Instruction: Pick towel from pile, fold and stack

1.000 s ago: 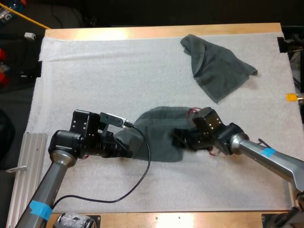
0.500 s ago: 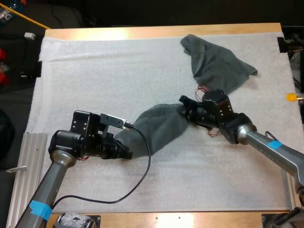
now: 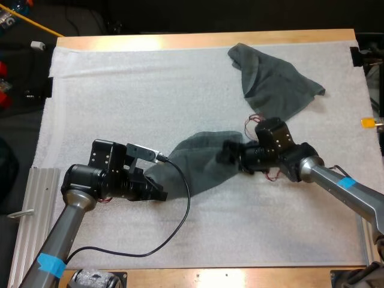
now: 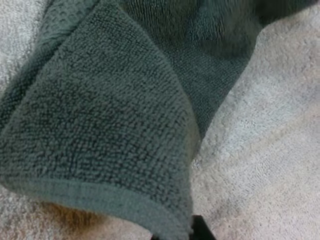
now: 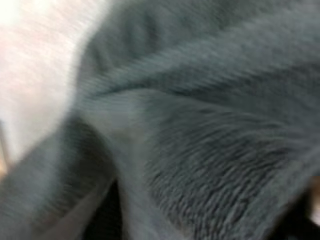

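- The left gripper (image 3: 157, 193) sits nearest, raised over the white mat (image 3: 120, 90). Its fingers are closed on the near corner of a grey-green towel (image 3: 201, 161). In the left wrist view the towel's hemmed edge lies folded right at one black fingertip (image 4: 200, 230).
- From that pinch the towel runs ahead and to the right as a loose, twisted band. It is partly doubled over itself and not yet flat on the mat.
- The right gripper (image 3: 227, 157) is at the band's other end, with its fingers open over bunched cloth. The right wrist view looks straight into folds of pile just in front of the fingers.
- Well beyond the right gripper, near the mat's far edge, the other towel (image 3: 273, 84) lies crumpled and untouched, apart from both grippers.
- My judgement is that the step in hand is spreading. The towel has been picked and is held at one end, but it is slack and creased, so no clean fold is made yet.
- The next move likely calls for closing the right gripper on the cloth and drawing the two grippers apart to tension the cloth. After that, lay it flat, bring one end squarely over the other, and leave room for the stack.
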{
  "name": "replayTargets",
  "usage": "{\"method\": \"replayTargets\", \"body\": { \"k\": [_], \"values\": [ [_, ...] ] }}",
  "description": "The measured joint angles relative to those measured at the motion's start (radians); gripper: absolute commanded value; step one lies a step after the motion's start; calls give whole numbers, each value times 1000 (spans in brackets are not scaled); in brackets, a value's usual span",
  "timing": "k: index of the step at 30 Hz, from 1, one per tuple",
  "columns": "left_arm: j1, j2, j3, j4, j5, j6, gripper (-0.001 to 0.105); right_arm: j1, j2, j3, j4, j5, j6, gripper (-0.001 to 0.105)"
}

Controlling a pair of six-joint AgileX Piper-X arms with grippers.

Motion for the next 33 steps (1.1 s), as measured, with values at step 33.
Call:
{"method": "replayTargets", "body": {
  "k": [33],
  "values": [
    [0, 0, 0, 5, 77, 0, 0, 16, -16, 0, 95, 162, 44, 1]
  ]
}}
